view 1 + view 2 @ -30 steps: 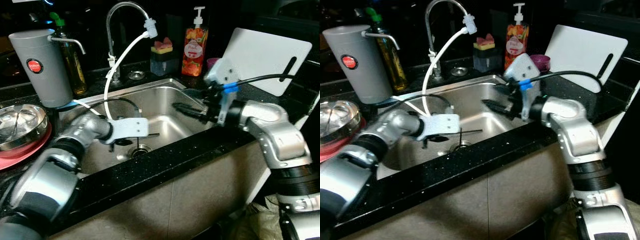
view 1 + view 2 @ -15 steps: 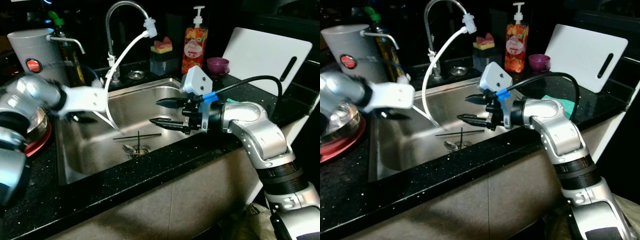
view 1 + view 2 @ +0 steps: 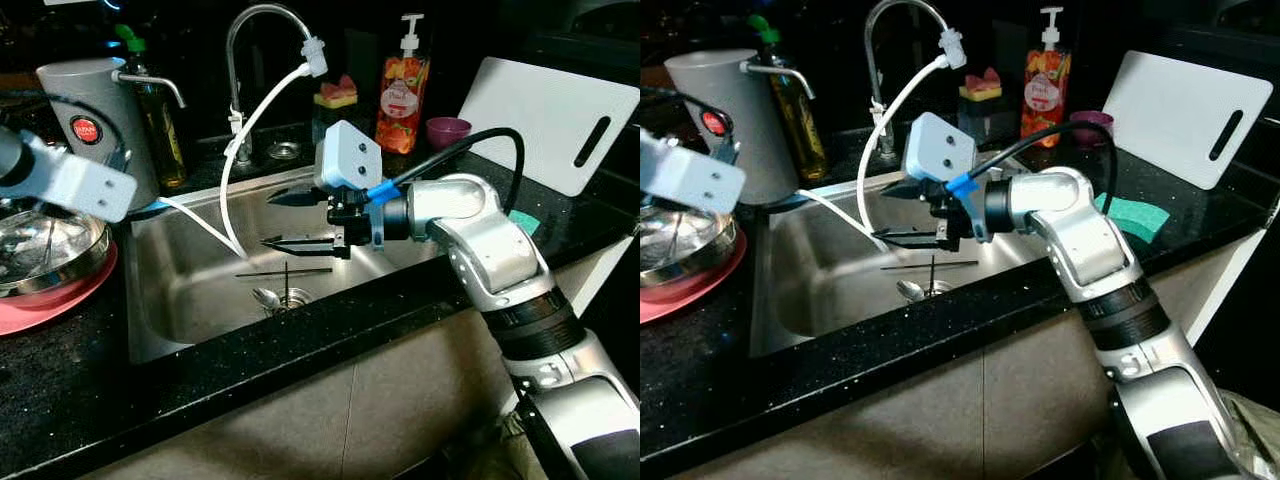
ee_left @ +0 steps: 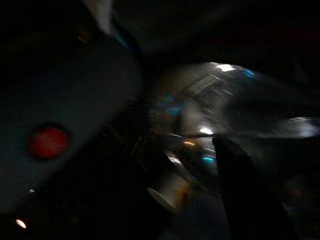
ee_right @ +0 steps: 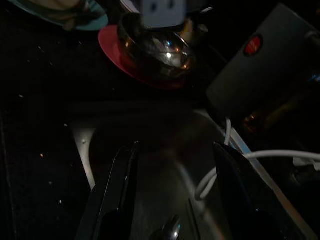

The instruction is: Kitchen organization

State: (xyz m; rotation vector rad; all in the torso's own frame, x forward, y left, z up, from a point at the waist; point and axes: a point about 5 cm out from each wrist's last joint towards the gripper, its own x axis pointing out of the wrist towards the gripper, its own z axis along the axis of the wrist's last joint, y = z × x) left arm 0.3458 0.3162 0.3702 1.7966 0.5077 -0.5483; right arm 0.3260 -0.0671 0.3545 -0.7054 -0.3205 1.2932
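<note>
Right gripper (image 3: 285,220) hung over the sink (image 3: 190,300), fingers wide apart w/ nothing held, prob. lined up for the spoon (image 3: 268,297) & chopsticks (image 3: 285,271) near the drain. Left gripper's state: can't tell.

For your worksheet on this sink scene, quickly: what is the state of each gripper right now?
Left gripper: over the steel bowl; open or shut cannot be told.
Right gripper: open, holding nothing, above the sink.

My right arm (image 3: 480,235) is silver segments with black ribbed joints. A white boxy camera housing (image 3: 346,158) sits at its wrist, fed by a black cable (image 3: 470,145) with a blue connector (image 3: 381,190); the fingers (image 3: 300,243) are long and black.
</note>
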